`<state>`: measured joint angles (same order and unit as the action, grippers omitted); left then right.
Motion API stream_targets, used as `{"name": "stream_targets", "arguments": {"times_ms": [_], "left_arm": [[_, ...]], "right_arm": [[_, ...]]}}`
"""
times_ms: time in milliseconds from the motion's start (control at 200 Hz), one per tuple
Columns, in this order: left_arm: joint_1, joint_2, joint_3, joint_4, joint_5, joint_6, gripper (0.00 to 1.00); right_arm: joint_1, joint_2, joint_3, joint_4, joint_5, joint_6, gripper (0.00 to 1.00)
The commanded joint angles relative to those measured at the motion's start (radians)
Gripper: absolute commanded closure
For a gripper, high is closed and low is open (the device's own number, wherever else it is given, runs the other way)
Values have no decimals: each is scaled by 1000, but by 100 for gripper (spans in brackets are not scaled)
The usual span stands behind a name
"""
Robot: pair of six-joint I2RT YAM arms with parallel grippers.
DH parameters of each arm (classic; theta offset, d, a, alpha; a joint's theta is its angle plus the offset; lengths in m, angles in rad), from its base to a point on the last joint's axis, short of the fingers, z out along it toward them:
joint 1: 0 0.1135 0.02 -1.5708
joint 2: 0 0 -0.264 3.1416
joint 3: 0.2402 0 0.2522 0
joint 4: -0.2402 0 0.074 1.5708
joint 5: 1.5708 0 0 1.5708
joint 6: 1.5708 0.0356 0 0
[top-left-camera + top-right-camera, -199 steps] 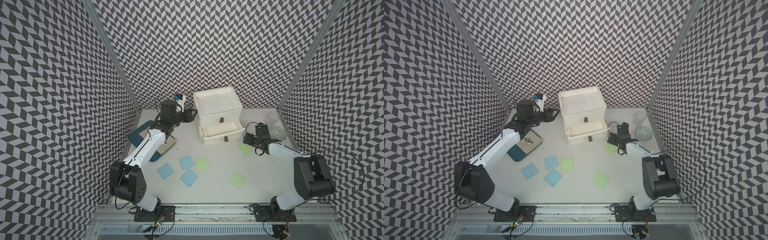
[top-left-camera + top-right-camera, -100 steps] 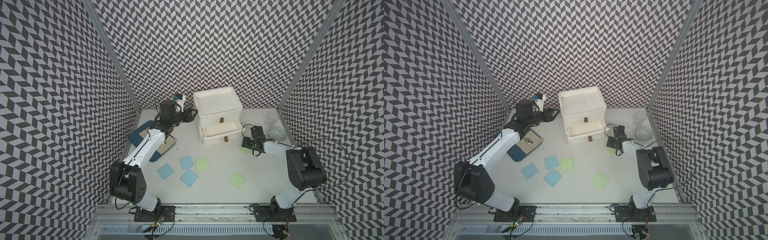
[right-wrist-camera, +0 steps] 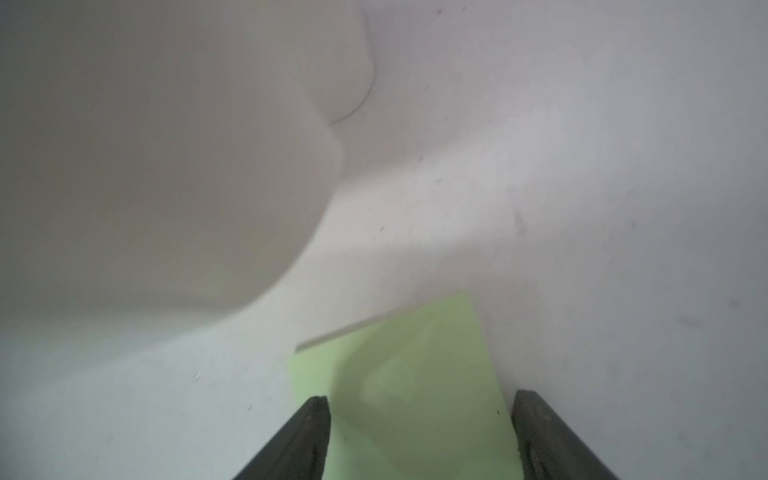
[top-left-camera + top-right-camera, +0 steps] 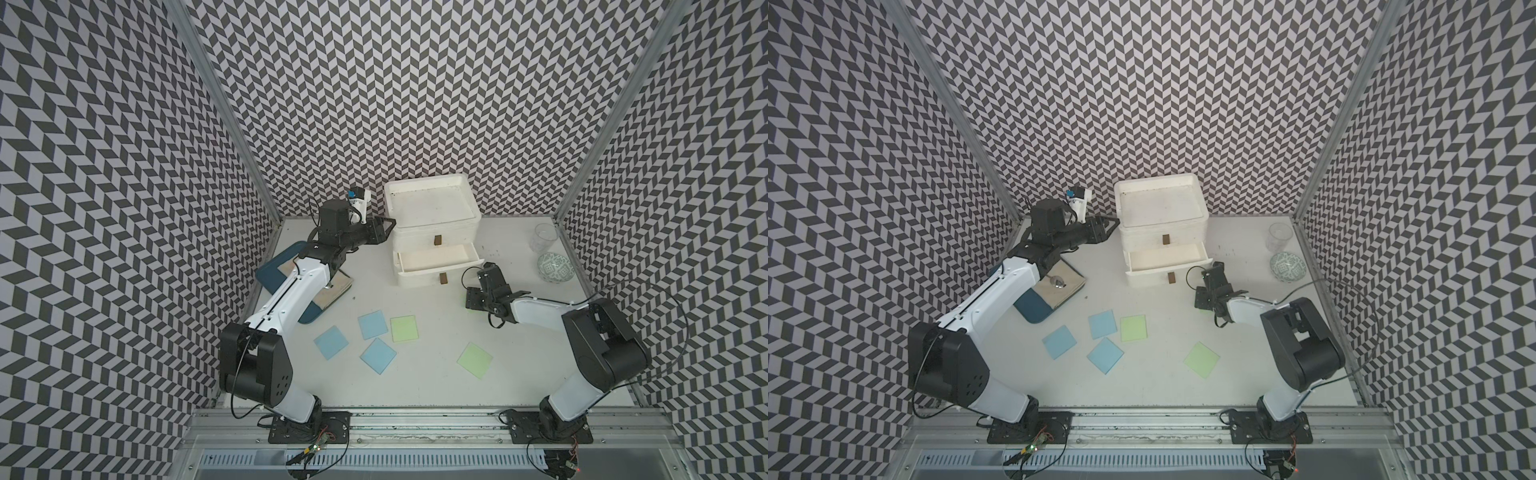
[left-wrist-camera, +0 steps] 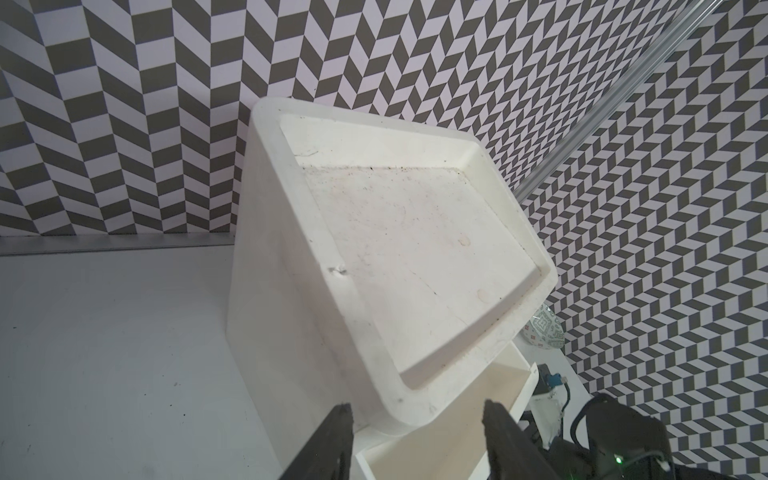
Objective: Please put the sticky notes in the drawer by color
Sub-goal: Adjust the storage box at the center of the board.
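Observation:
The white drawer (image 4: 415, 243) stands at the back, with one drawer (image 4: 419, 277) pulled out and its inside bare. My left gripper (image 4: 390, 223) is open at the box's left front corner. In the left wrist view that corner (image 5: 399, 419) lies between the fingers with gaps on both sides. Low over the table beside the pulled-out drawer, my right gripper (image 3: 419, 411) is open, a light green sticky note (image 3: 415, 374) flat between its fingers. The arm hides that note in both top views. Three blue notes (image 4: 372, 324) and two green ones (image 4: 403, 328) lie mid-table.
A dark blue tray (image 4: 272, 270) with a beige sheet (image 4: 338, 289) sits under my left arm. A clear glass (image 4: 545, 237) and a patterned bowl (image 4: 555, 268) stand at the back right.
My right gripper has moved left and down over the green note beside the drawer, covering it from above, and its jaws have narrowed. The left arm has not moved.

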<state>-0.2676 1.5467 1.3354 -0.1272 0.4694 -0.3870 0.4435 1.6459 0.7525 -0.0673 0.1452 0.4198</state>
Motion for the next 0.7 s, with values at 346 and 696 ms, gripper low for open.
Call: {"name": "stream_targets", "arguments": {"times_ms": [346, 696], "left_arm": [[11, 7, -19, 37, 15, -1, 46], [13, -2, -17, 34, 16, -1, 45]], "right_arm": [[134, -93, -72, -115, 80, 99, 16], [113, -105, -43, 28, 90, 3, 8]]}}
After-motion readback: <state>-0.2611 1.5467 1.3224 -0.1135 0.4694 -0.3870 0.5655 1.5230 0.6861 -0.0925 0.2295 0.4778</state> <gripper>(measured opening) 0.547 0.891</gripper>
